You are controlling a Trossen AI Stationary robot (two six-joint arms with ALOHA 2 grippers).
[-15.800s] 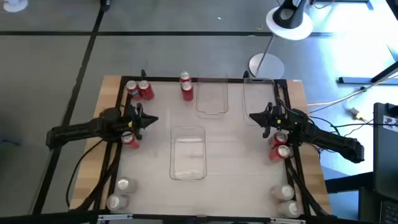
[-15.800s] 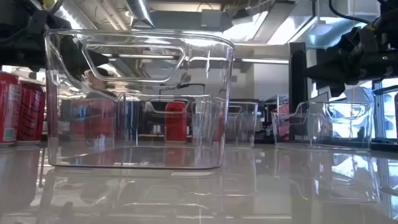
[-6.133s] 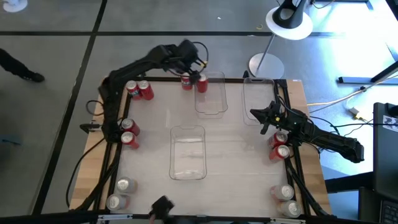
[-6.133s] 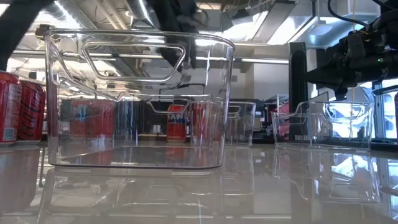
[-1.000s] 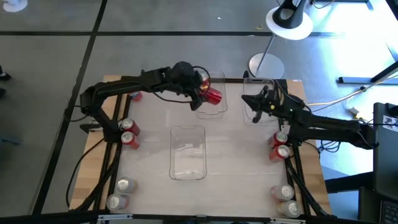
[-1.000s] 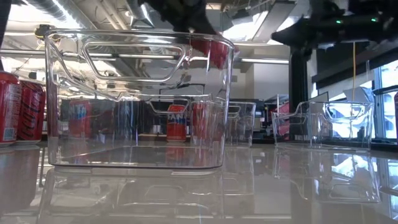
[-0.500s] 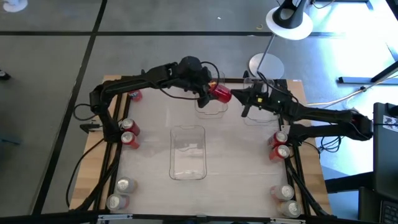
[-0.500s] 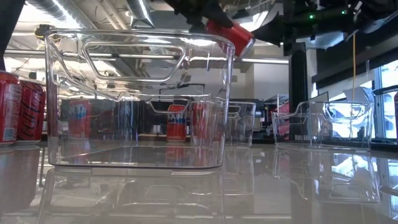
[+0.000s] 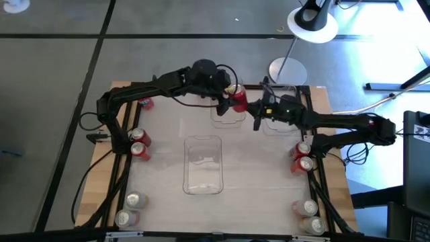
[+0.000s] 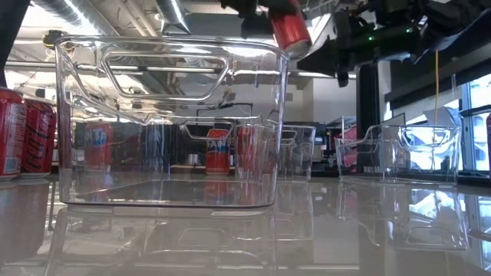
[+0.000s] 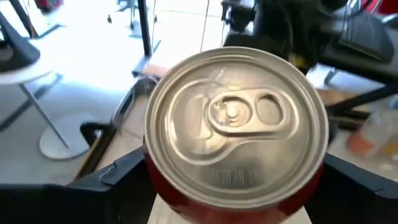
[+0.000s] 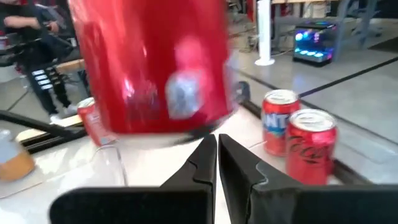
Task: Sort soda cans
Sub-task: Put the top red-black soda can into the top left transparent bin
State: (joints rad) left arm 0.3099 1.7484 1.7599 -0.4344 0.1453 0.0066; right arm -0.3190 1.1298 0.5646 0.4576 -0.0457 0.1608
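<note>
Since half a second ago the right arm has pushed further in, so its end effector (image 9: pixel 258 115) now sits just beside the red can (image 9: pixel 238 99) that the left end effector (image 9: pixel 228 98) carries over the far bin (image 9: pixel 227 114). Left one is clenched on the can; the wrist view shows its silver top (image 11: pixel 236 127) dead centre between the fingers. Right one has its fingers pressed together, holding nothing, tips right under the can in its own wrist view (image 12: pixel 152 65).

Near to far on the surface (image 9: pixel 255 175): two silver-topped cans at 7 o'clock (image 9: pixel 129 210) and two more at 5 o'clock (image 9: pixel 308 216). Then the middle bin (image 9: pixel 203 165), which looks to have nothing in it. Red pair at 9 o'clock (image 9: pixel 139 144), another pair at 3 o'clock (image 9: pixel 302 156). Far edge has the two other bins and a red can at 11 o'clock (image 9: pixel 146 103), partly hidden by the left arm.

So progress-wise I'd say barely started. Only the far bin under the left arm shows a can that I can make out, though the far ones are partly covered by the arms. One can is mid-air, looks like a hand-over or a drop is coming, and everything else but the can in the far bin is waiting at the edges.
</note>
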